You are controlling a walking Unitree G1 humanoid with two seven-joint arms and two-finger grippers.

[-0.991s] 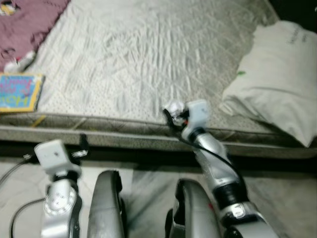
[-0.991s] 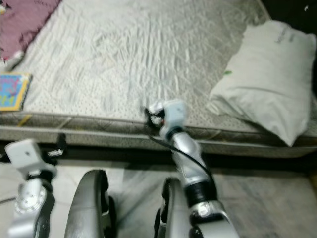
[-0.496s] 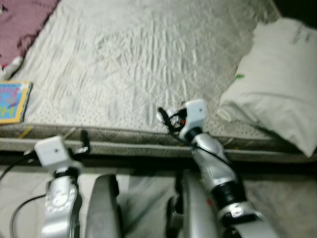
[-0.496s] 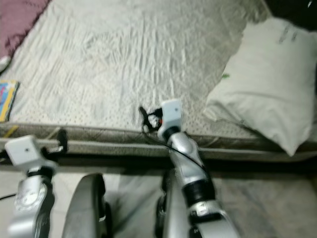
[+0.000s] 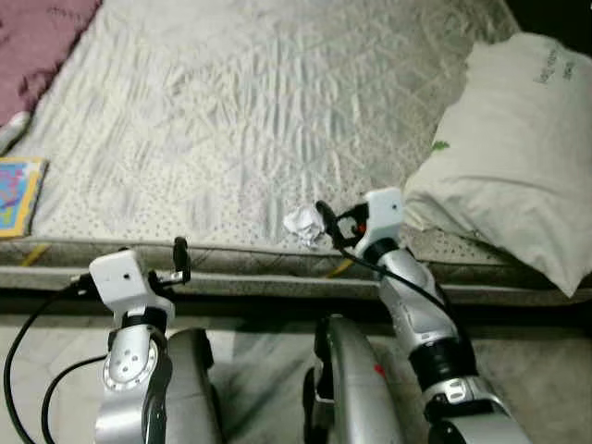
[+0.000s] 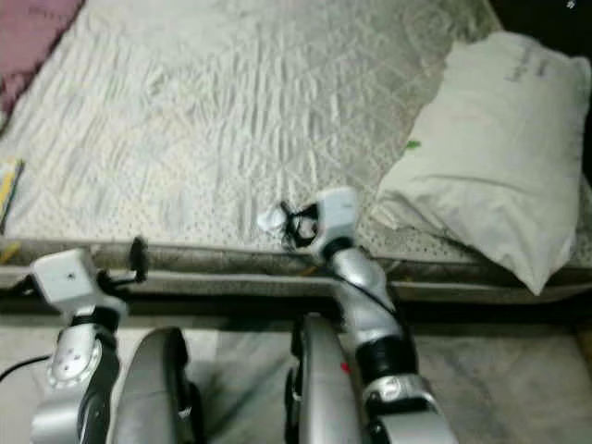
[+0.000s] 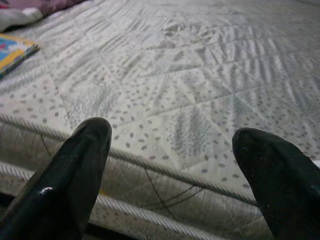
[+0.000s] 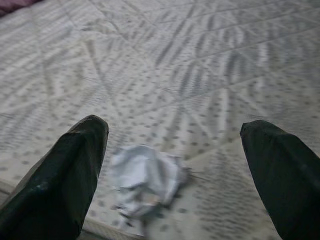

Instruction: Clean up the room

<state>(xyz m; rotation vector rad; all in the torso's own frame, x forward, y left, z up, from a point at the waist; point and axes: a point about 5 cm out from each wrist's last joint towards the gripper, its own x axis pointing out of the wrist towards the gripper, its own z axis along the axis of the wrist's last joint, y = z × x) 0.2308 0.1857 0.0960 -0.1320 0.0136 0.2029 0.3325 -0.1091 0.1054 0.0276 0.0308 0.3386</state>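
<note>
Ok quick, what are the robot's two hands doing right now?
Left tool: open, holding nothing, at the mattress edge.
Right tool: open, holding nothing, with the crumpled paper lying on the mattress between its fingers.

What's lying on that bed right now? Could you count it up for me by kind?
Crumpled paper ball: 1
Pillow: 1
Colourful book: 1
Maroon blanket: 1
Total: 4 things on the mattress. The right gripper, fingers open, is right by the paper ball.
</note>
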